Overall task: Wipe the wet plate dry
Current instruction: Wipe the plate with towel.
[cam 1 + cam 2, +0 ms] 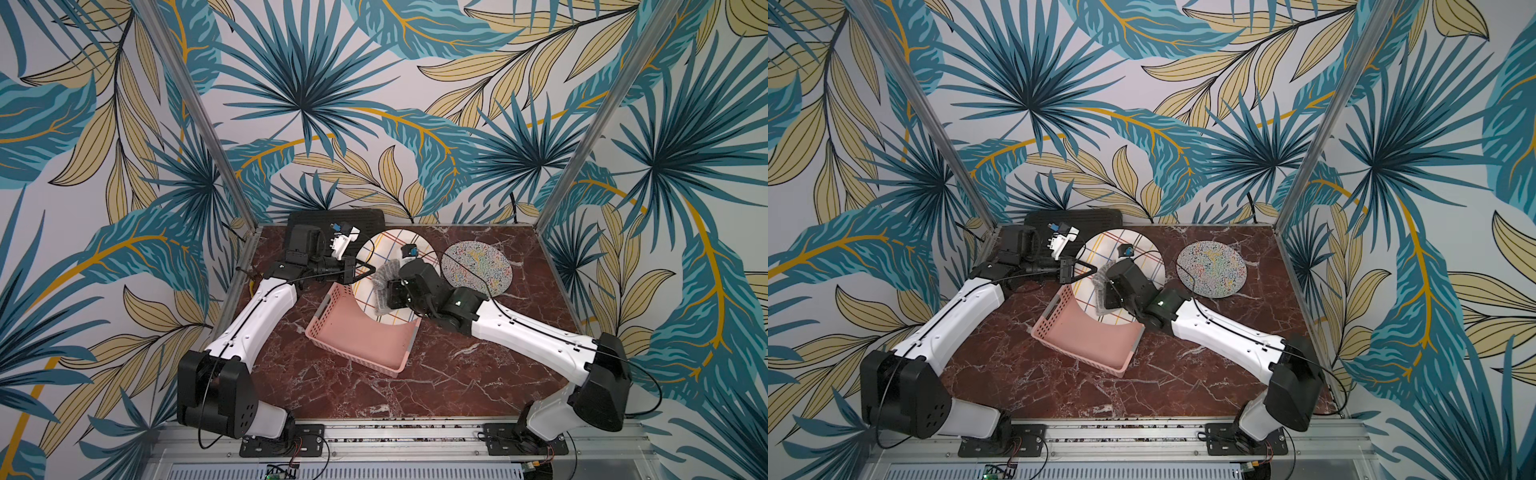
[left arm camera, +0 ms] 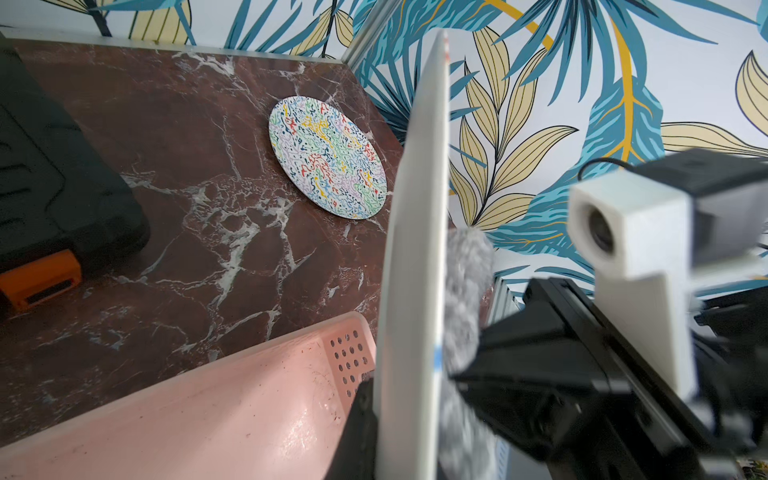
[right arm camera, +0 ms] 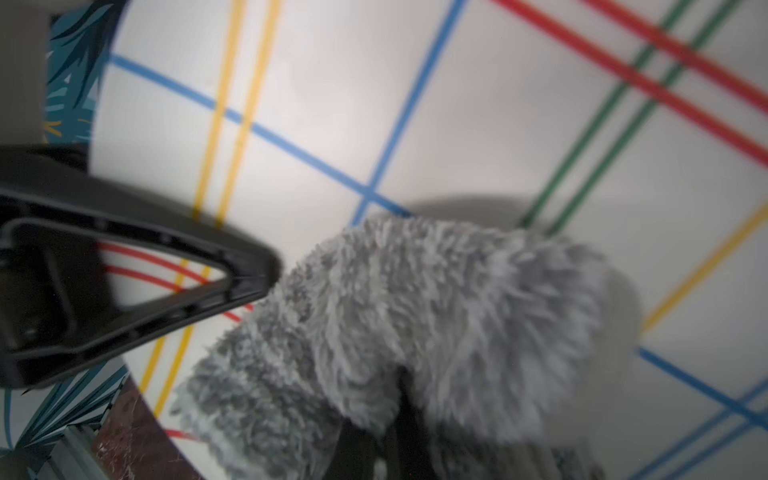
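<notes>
A red-brown marble tabletop [image 1: 457, 374] filled the cell, walled by wallpaper of teal and tan leaves [image 1: 311, 104] with aluminium posts [image 1: 199, 116] at the far corners. On it lay a pink perforated basket [image 1: 361, 340], a round speckled mat [image 1: 476, 270] and, at the back, a black case [image 1: 332, 218].

The plaid-striped plate [image 1: 390, 245] stood on edge above the basket's far end. The left gripper [image 1: 368, 269] was clamped on its rim. The right gripper [image 1: 384, 297] was closed on a grey fluffy cloth [image 1: 382, 272] pressed to the plate's face.

The cloth hid the right fingertips. The right arm covered part of the plate. Whether the plate's lower rim touched the basket could not be told. The right wrist view was blurred, and any wetness was unreadable.
</notes>
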`<action>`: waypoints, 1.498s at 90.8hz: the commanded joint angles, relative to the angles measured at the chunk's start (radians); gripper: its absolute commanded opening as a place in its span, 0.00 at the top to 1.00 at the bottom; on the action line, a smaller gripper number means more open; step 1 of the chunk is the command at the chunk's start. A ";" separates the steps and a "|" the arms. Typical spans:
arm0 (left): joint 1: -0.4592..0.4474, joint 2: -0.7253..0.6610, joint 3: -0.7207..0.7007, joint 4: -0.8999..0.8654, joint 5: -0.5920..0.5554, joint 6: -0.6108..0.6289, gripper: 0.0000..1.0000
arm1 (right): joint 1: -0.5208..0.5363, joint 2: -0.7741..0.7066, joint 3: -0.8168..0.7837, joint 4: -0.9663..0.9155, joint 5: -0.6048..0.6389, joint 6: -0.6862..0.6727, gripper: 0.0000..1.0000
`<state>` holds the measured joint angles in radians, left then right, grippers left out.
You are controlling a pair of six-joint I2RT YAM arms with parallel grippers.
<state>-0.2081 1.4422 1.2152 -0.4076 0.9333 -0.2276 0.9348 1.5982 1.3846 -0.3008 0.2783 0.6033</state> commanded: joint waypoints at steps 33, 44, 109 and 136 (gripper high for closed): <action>-0.009 -0.026 0.020 0.056 0.096 0.005 1.00 | 0.077 0.077 -0.023 0.016 -0.042 0.010 1.00; -0.009 -0.025 0.024 0.055 0.099 0.002 1.00 | 0.064 0.022 -0.152 0.020 -0.014 0.056 1.00; -0.009 -0.036 0.024 0.051 0.116 0.004 1.00 | -0.375 -0.213 -0.327 0.065 -0.006 0.076 1.00; -0.025 -0.054 0.019 0.009 0.099 0.075 1.00 | -0.491 -0.168 -0.031 -0.069 -0.124 0.040 1.00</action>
<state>-0.2081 1.4403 1.2152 -0.3923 0.9394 -0.1986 0.4732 1.4292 1.2369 -0.2985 0.2028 0.6773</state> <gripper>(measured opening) 0.094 0.063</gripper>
